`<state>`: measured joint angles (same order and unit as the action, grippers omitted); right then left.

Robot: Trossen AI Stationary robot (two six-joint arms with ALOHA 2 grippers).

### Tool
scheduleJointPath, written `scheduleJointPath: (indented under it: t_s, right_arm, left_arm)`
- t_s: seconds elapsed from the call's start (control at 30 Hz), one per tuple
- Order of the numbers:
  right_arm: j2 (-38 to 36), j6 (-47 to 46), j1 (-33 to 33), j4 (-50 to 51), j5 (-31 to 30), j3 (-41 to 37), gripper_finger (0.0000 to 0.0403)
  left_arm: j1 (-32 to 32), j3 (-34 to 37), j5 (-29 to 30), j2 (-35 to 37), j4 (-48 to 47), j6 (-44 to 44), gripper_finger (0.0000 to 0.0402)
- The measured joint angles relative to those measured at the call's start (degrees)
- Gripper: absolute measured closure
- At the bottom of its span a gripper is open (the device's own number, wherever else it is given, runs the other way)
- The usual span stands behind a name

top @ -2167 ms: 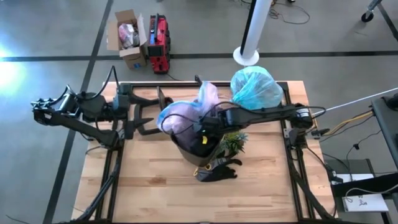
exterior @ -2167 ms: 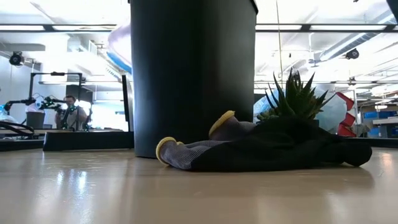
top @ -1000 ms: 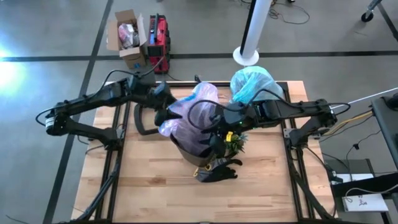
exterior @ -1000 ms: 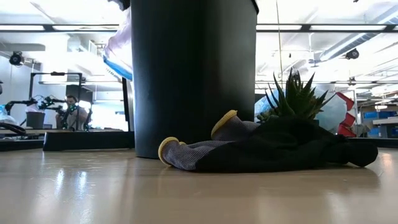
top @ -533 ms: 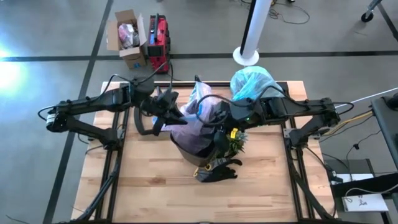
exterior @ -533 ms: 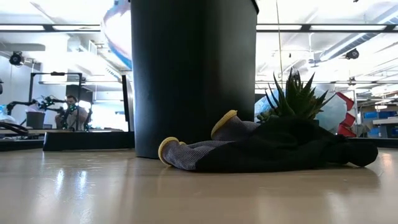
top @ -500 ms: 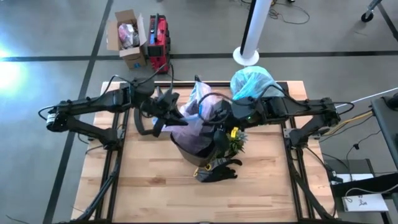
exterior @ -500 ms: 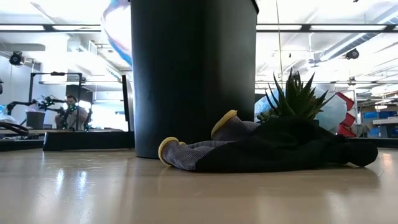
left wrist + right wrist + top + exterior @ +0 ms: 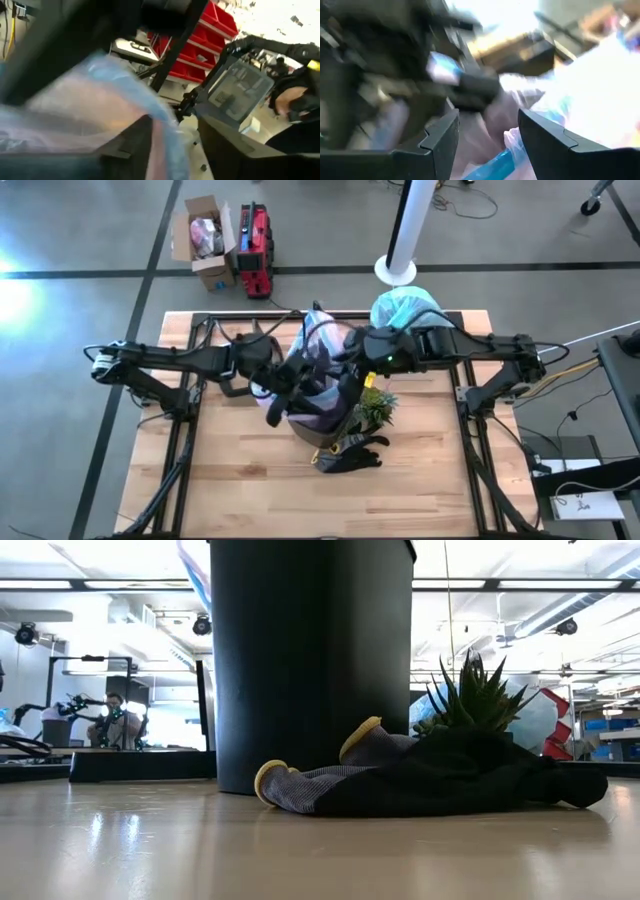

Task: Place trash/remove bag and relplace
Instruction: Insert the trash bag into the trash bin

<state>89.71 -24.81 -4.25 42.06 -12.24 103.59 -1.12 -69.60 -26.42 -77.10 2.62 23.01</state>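
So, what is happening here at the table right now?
Both arms work at the black bin in the middle of the table. The left pincer and the right pincer are at the pink and blue plastic liner bunched over the bin's top. A tied teal bag lies at the far edge. A glove and a small plant lie beside the bin.

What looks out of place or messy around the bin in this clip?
A black-and-yellow glove lies crumpled on the table against the foot of the black bin, with a small green plant right beside it. A pink bag bulges untidily over the bin's rim, and a stuffed teal bag sits at the table's far edge.
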Motion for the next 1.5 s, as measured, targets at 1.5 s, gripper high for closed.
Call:
scheduleJointPath:
  t_s: [1.5]
  right_arm:
    - [0.45,-1.14,-4.23,17.34,9.46,0.04,0.021]
  left_arm:
    - [-10.71,-21.57,9.2,-6.35,-31.95,-0.5,0.0092]
